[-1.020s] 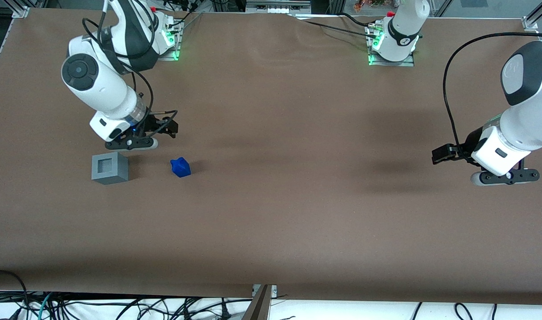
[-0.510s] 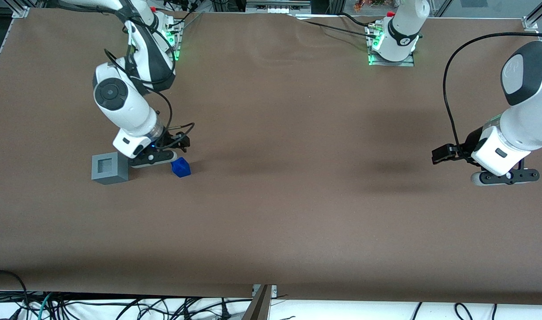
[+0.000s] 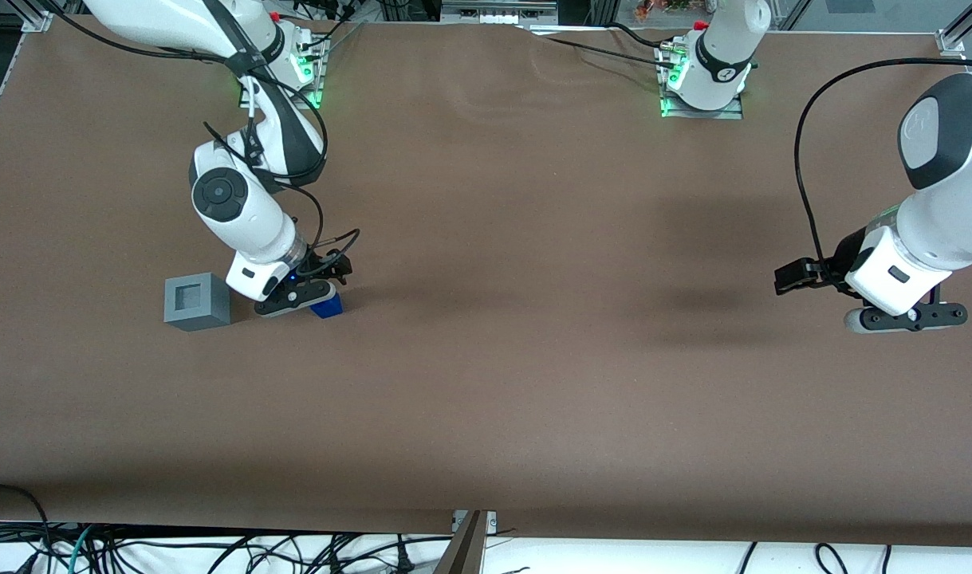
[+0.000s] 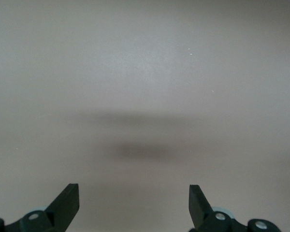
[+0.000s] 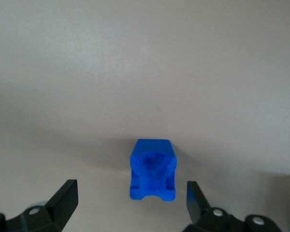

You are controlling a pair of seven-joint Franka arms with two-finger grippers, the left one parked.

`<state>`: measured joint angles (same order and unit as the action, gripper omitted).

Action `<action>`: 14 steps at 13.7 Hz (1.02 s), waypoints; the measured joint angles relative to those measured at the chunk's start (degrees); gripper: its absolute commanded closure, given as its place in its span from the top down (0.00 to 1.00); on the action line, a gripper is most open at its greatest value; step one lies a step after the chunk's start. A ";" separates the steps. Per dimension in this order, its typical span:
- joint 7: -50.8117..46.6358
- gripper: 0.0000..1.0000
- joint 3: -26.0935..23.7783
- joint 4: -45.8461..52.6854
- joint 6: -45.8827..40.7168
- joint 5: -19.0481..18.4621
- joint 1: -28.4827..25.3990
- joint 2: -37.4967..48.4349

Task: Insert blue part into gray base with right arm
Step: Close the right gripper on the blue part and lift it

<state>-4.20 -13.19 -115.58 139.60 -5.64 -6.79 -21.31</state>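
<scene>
The blue part (image 3: 327, 307) lies on the brown table, partly covered by my gripper (image 3: 306, 293) in the front view. In the right wrist view the blue part (image 5: 153, 170) lies on the table between my open fingers (image 5: 63, 200), closer to one fingertip than the other; my gripper (image 5: 130, 200) is open and touches nothing. The gray base (image 3: 197, 301) stands upright beside the gripper, toward the working arm's end of the table, its square recess facing up.
The brown table (image 3: 533, 359) stretches wide toward the parked arm's end. Arm mounts with green lights (image 3: 306, 76) stand at the table's back edge. Cables (image 3: 214, 550) lie below the front edge.
My arm has moved from above the gray base toward the front camera and the parked arm's end, coming down over the blue part. The blue part and gray base have not moved.
</scene>
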 measured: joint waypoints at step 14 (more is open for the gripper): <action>0.43 0.58 1.49 -0.07 3.65 -0.27 0.13 -5.48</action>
<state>-3.77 -11.70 -115.65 143.25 -5.91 -6.67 -26.78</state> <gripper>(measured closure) 0.348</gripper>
